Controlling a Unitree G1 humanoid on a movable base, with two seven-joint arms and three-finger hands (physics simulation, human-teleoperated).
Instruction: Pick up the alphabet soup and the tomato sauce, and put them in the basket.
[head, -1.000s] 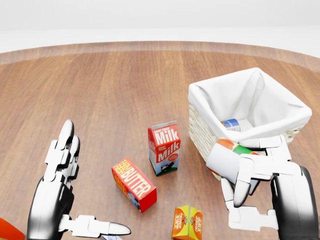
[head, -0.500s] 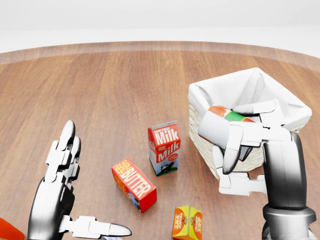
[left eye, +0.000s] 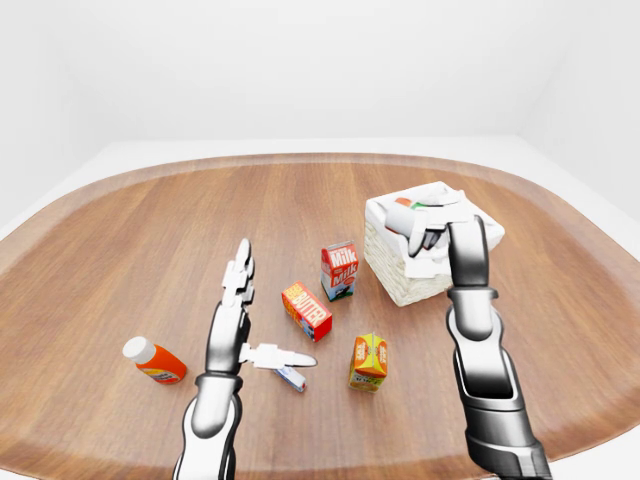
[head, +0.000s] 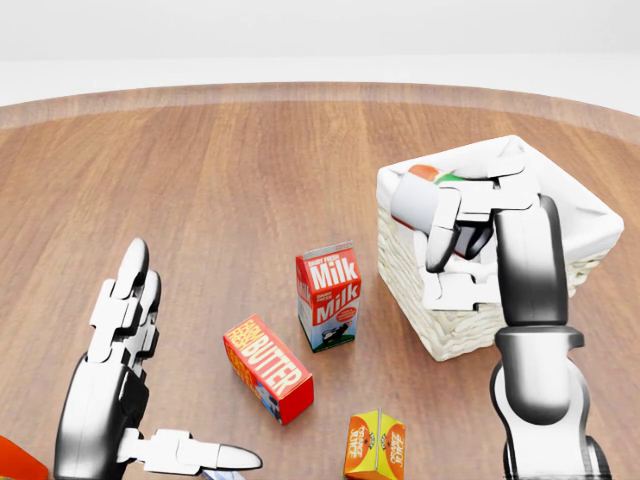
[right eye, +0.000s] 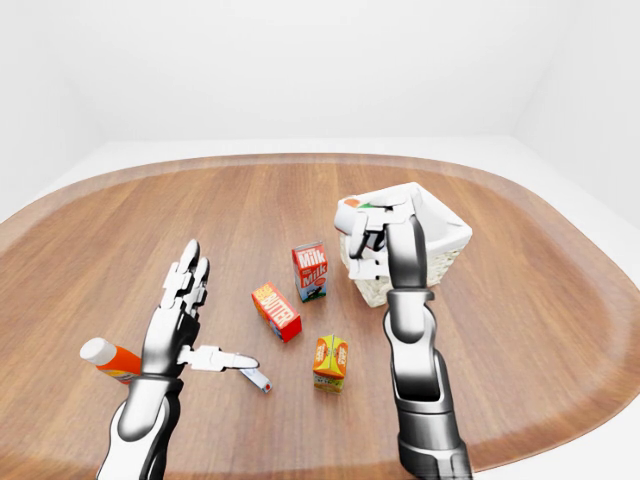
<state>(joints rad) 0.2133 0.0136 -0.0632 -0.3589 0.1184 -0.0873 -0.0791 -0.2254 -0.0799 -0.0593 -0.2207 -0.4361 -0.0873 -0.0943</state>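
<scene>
My right hand (head: 452, 238) is shut on the tomato sauce can (head: 418, 200), a pale can with a red and green label. The can lies sideways, held over the left part of the white-lined wicker basket (head: 590, 218) at the right of the head view. Hand and forearm hide the basket's inside, so the alphabet soup does not show. My left hand (head: 165, 385) stands open at the lower left, fingers straight and thumb out, holding nothing.
On the wooden table (head: 200, 180) a milk carton (head: 328, 295) stands left of the basket. A butter box (head: 268, 368) and an orange carton (head: 375, 445) lie below it. An orange bottle (left eye: 155, 362) lies far left, and a small tube (left eye: 291, 378) lies beside my left thumb.
My right hand has risen with the can from below the basket's near wall to over its rim. The left hand has not moved.
</scene>
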